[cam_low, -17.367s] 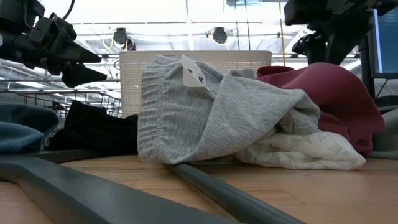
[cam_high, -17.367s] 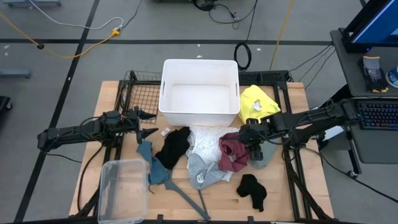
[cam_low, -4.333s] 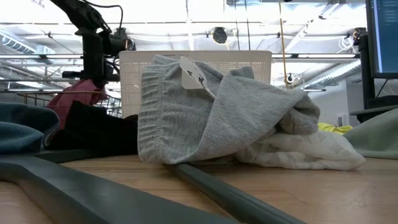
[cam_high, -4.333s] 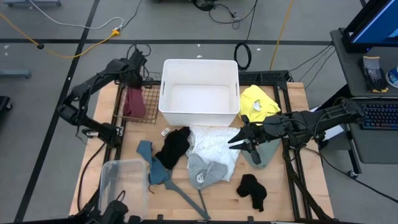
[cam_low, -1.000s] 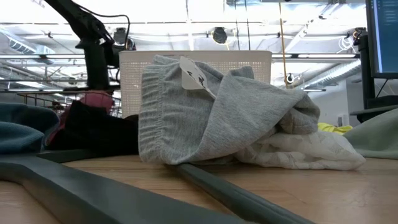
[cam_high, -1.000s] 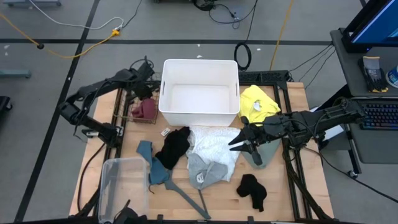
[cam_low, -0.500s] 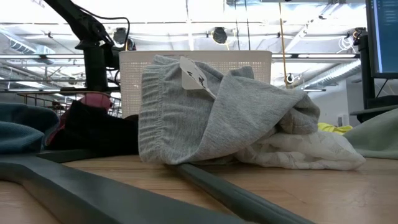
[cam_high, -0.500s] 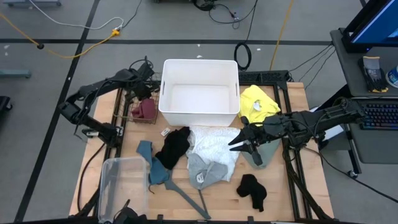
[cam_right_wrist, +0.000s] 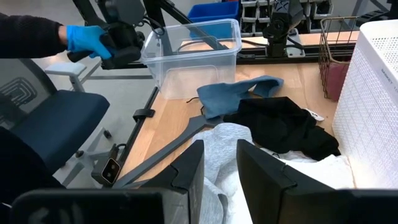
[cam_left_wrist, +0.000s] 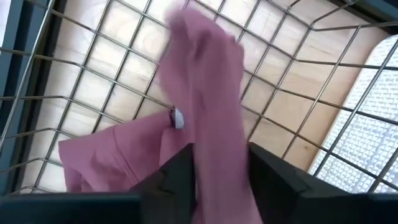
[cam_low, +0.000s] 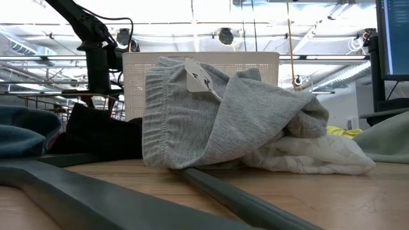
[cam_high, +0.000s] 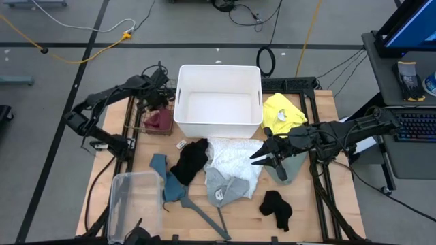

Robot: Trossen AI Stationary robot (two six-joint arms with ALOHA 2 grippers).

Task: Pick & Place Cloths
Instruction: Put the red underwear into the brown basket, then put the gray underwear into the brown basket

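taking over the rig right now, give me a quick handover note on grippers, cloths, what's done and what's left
Left gripper: over the wire basket, jaws apart, the maroon cloth hanging between its fingers into the basket.
Right gripper: waiting above the lacy white cloth, fingers parted, holding nothing.
Done: maroon cloth in the wire basket.
Left on the table: yellow cloth, lacy white, black cloth, light grey cloth, teal cloth, a second black cloth. The white bin holds no cloth.
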